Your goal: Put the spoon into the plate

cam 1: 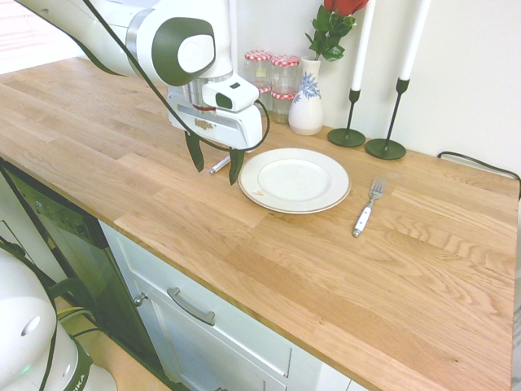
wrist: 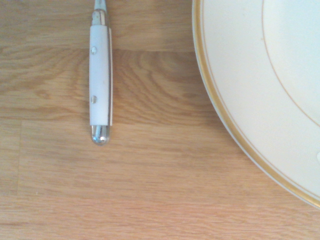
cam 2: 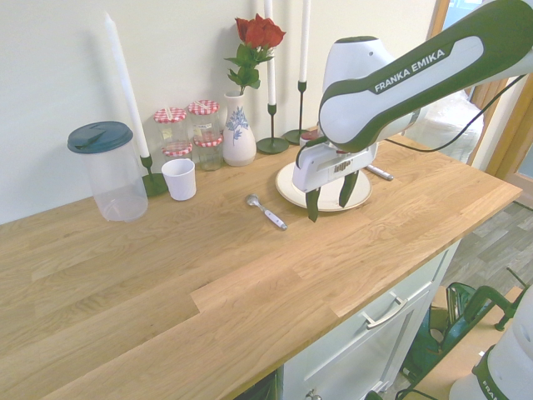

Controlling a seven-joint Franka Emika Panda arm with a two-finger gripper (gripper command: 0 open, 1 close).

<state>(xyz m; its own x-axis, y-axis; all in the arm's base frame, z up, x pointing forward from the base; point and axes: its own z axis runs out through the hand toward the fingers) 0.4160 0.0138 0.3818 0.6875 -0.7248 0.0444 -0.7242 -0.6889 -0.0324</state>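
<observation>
- Tool (cam 1: 216, 169), one, two-fingered: fingers spread wide, nothing between them; hung above the surface (cam 1: 269, 277), pointing down. The spread presumably leaves room to straddle a slim handle.
- Spoon (cam 2: 275, 220), one, pale handle, metal head: lying flat on the surface below the tool, beside the plate and apart from it; not yet picked up. The tool's station near it suggests that picking it up is the step in hand.
- Plate (cam 1: 295, 179), one, white, gold-lined: flat on the surface, near the tool and lower than it. Its closeness to the spoon should make for a short carry, once the spoon is lifted clear of the rim.
- Fork (cam 1: 367, 212), one, white-handled: on the far side of the plate from the tool; no part of the task.
- Obscured: most of the spoon, in the first exterior view, behind the tool; part of the plate, in the second, likewise.
- Cut off: in the wrist view, the spoon's head and much of the plate. The tool's exact height over the spoon cannot be told.
</observation>
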